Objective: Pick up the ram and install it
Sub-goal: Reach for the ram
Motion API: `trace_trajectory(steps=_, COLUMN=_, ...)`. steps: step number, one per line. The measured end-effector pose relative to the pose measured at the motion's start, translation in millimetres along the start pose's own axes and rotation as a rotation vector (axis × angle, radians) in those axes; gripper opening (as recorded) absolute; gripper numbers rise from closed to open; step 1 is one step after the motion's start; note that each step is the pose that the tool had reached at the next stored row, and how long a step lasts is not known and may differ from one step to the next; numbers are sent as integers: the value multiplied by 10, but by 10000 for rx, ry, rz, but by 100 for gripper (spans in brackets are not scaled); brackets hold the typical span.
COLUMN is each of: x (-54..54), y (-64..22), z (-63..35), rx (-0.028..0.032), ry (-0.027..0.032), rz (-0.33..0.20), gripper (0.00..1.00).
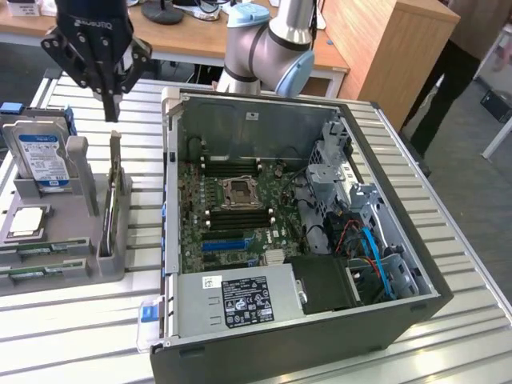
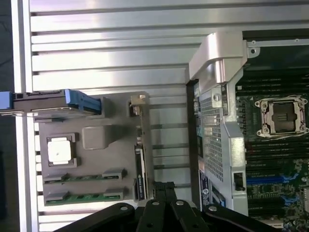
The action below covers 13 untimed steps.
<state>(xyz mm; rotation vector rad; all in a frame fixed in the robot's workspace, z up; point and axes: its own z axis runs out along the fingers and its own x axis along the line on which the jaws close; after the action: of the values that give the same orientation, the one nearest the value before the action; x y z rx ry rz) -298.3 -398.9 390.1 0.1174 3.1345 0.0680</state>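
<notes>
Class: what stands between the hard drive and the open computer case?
A thin board standing on edge in the grey fixture, then bare table slats; the exterior view shows it.

The gripper (image 1: 110, 112) is matt black, the table (image 1: 72, 340) ribbed bare metal, the holder (image 1: 112, 270) matt grey plastic.

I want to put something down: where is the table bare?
Bare slatted aluminium table: near edge before the grey parts tray, and at the exterior view's right of the open black computer case. Crowded: tray and case interior.
</notes>
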Motion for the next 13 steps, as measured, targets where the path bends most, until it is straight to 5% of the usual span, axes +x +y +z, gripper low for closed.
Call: trace_trajectory(steps=13, x=499, y=-38, z=8, rx=10, ry=109, rz=5, gripper=11)
